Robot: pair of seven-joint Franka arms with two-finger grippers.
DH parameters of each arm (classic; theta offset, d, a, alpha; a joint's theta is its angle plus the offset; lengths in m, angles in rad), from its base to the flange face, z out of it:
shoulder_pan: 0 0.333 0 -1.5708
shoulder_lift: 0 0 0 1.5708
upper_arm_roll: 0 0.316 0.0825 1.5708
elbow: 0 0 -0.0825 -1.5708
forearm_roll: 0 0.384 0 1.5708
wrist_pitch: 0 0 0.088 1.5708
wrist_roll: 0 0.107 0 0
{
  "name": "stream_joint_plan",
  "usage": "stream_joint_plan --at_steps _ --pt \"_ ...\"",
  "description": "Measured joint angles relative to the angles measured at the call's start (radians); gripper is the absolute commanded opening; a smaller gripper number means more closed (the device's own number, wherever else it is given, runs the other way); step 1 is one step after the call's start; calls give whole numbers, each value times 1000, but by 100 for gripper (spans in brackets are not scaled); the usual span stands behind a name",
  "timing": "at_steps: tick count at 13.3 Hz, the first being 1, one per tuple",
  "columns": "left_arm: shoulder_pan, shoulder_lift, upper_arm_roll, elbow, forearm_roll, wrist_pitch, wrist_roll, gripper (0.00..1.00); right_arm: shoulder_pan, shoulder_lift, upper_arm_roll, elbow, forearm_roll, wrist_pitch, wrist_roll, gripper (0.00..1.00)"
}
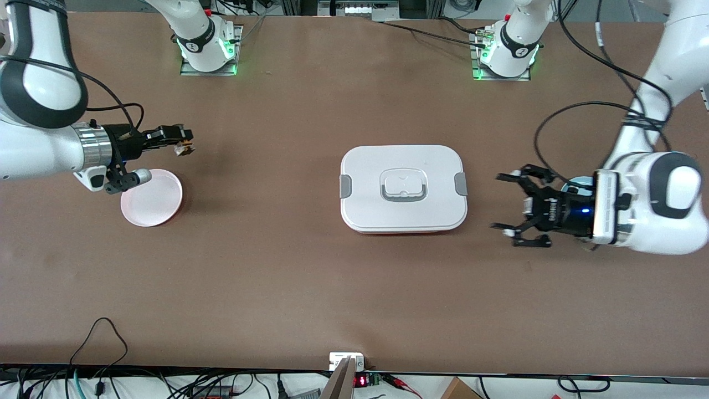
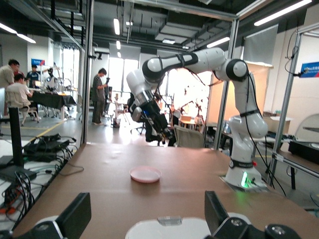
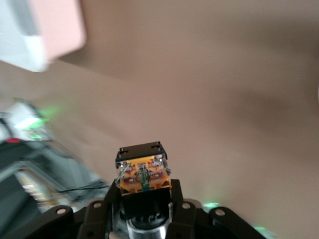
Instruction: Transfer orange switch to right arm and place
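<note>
- White lidded box [image 1: 403, 188] sits mid-table, grey latches at both ends, handle recess on top. It lies between the two grippers.
- Pink plate [image 1: 152, 198] is toward the right arm's end of the table and bare; also visible in the left wrist view [image 2: 145, 174].
- Nothing stands between the right gripper [image 1: 185, 143] and the plate.
- Orange switch [image 1: 185, 148] is up in the air over bare table, just off the plate's rim on the bases' side.
- Switch long axis runs in line with the gripper fingers; black cap end points away from the wrist, orange body sits toward the fingers [image 3: 143, 172].
- Right gripper is clamped on the switch, which sticks out past the fingertips.
- Left gripper [image 1: 515, 208] hangs over the table beside the box, fingers spread wide, holding nothing. That arm is moving.
</note>
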Motion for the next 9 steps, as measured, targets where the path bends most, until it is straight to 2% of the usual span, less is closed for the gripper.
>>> stream_joint_plan --at_steps 3,6,9 --pt "76 -1 -5 46 320 -13 71 100 0 0 1 -78 -183 131 -168 0" --pt "86 -6 -10 132 632 -11 155 100 -1 0 0 -161 -358 294 -373 0" --pt "85 -12 -27 242 984 -10 220 100 -36 0 -2 -246 -431 460 -564 0"
